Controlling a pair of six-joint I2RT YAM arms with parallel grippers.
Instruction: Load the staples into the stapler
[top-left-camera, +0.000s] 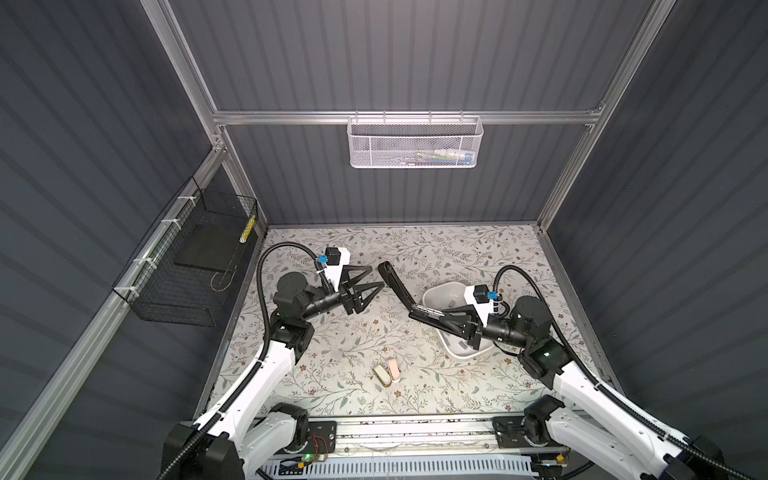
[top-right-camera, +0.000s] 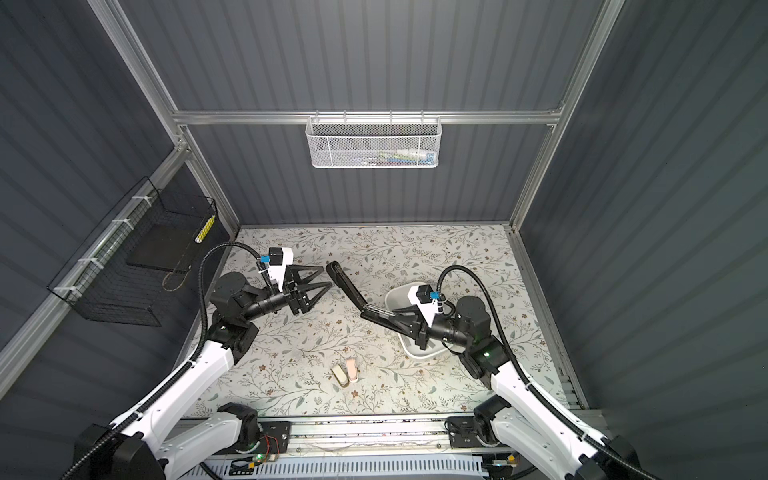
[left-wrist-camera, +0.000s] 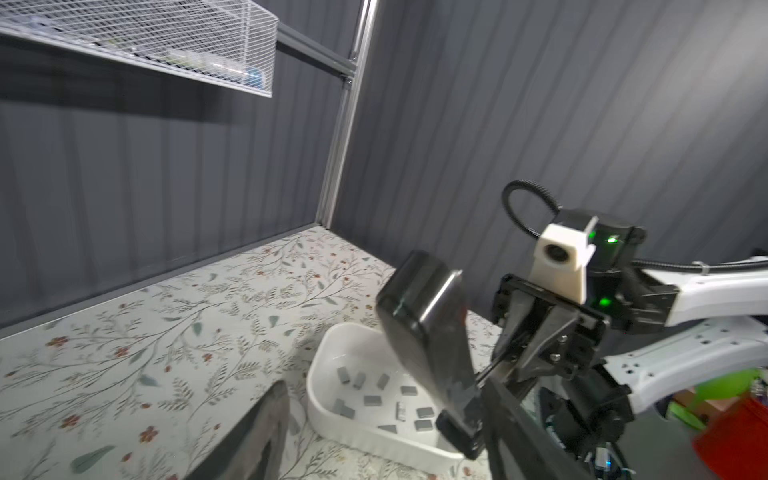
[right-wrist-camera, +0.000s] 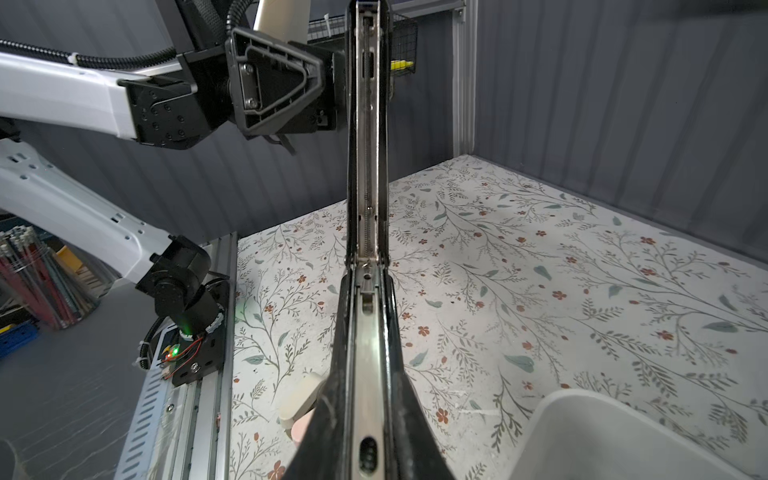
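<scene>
Material and finish findings.
The stapler (left-wrist-camera: 424, 316) has a glossy black plastic shell that catches reflections; its inner channel, clear in the right wrist view, is bright polished metal. The staples (left-wrist-camera: 372, 400) are dull grey metal, matt. The tray (left-wrist-camera: 332, 419) holding them is smooth white plastic with a slight sheen. The surface (top-left-camera: 353, 340) under the tray is a matt floral-printed covering with pale scratches beside the tray. Behind the tray, the basket (top-left-camera: 415, 145) is white-coated wire mesh on a satin aluminium rail (top-left-camera: 291, 117).

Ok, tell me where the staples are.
Left wrist view: the staples lie loose in the white tray, right side of the table, under the right gripper holding the stapler.
</scene>
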